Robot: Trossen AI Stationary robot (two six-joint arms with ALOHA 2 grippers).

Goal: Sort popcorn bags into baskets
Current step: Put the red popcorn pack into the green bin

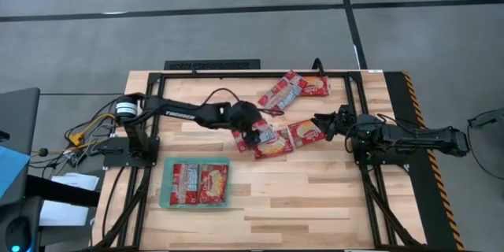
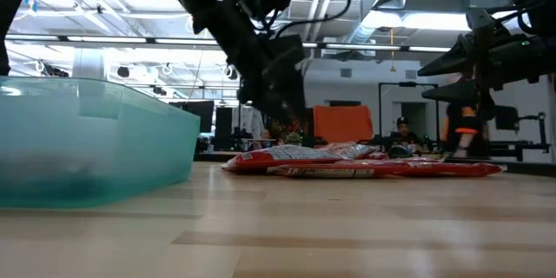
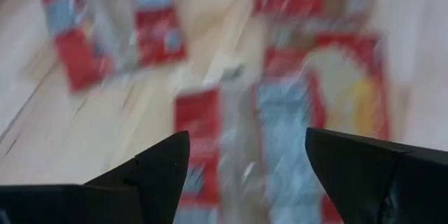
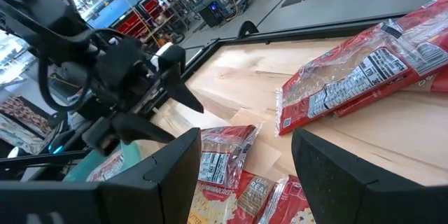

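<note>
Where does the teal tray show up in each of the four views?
High view: the teal tray lies near the table's front edge, left of centre, with packets inside.
Low view: it fills the left foreground, seen side-on.
Left wrist view: not in it.
Right wrist view: cannot tell; at most a teal sliver at the lower left.
Shared landmark: the left end effector, open above the middle packets.

In the high view, bare light wooden tabletop (image 1: pixel 315 197) lies open from 4 to 6 o'clock. Red popcorn bags (image 1: pixel 293 90) crowd 12 o'clock and the centre, where the open left gripper (image 1: pixel 256 135) hovers. The shallow teal-green plastic tray (image 1: pixel 165 193) blocks 7 o'clock. The open right gripper (image 1: pixel 327 123) waits at 2 o'clock.
</note>
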